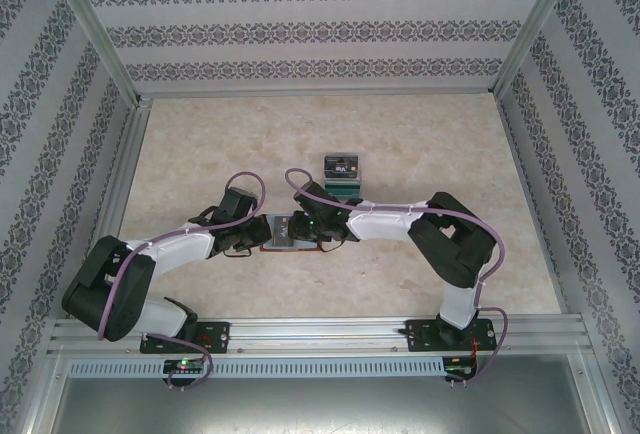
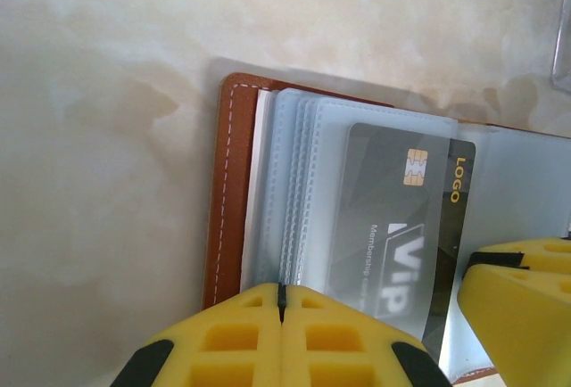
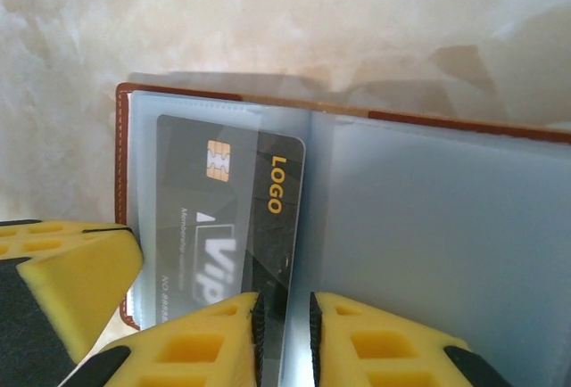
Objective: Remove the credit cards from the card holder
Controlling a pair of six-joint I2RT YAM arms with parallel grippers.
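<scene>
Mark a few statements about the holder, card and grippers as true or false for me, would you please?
1. The holder lies open on the table. True.
2. The left gripper is wide open. False: its fingers are shut together.
3. The card shows a chip and the word LOGO. True.
4. The card is fully out of the holder. False: part of it sits under a clear sleeve.
5. The right gripper hangs far from the card. False: its fingers close on the card's edge.

card [image 2: 401, 218] in card holder [image 2: 234, 191], loose cards [image 1: 341, 170] behind it
</scene>
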